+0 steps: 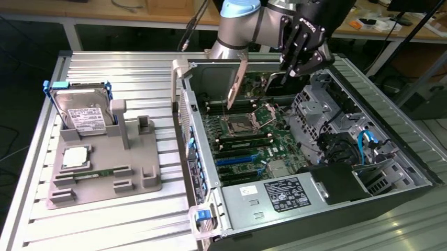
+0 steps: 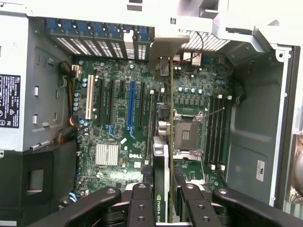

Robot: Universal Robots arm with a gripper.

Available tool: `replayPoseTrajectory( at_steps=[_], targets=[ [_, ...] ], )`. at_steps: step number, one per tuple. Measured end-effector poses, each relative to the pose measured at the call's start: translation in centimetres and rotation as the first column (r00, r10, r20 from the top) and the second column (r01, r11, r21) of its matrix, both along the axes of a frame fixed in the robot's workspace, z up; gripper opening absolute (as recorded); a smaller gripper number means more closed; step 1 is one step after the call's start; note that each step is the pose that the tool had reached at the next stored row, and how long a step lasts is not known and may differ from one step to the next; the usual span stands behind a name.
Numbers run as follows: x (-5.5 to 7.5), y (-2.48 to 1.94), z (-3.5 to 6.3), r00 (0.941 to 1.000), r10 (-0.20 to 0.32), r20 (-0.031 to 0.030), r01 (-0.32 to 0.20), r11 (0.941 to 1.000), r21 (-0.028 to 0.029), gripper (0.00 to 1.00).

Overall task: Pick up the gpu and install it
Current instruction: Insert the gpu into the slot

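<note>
The carry is done and the placing step is in hand. The gripper hangs over the open computer case, its jaws pinching the gpu on both flat faces. The card stands on edge above the motherboard, towards the case's far end and apart from the slots, so it looks not yet seated. In the wrist view the gpu runs out from the gripper to its metal bracket by the case's rear wall, lying just beside the blue slot, nearer the processor socket. Seating it would likely call for lining its lower edge with a slot.
</note>
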State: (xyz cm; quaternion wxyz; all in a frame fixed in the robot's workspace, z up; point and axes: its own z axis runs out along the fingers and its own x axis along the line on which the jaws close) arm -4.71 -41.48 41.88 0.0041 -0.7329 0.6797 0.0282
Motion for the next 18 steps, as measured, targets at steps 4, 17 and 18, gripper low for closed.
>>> replayPoseTrajectory(
  at_steps=[4, 17, 18],
  targets=[
    [0.0, 0.00, -0.90, 1.0000, 0.000, 0.0000, 0.000, 1.0000, 0.0000, 0.27],
    [-0.4, 0.00, -3.17, 1.0000, 0.000, 0.0010, 0.000, 1.0000, 0.0001, 0.27],
    [-0.6, 0.00, -3.18, 1.0000, 0.000, 0.0012, 0.000, 1.0000, 0.0002, 0.27]
  ],
)
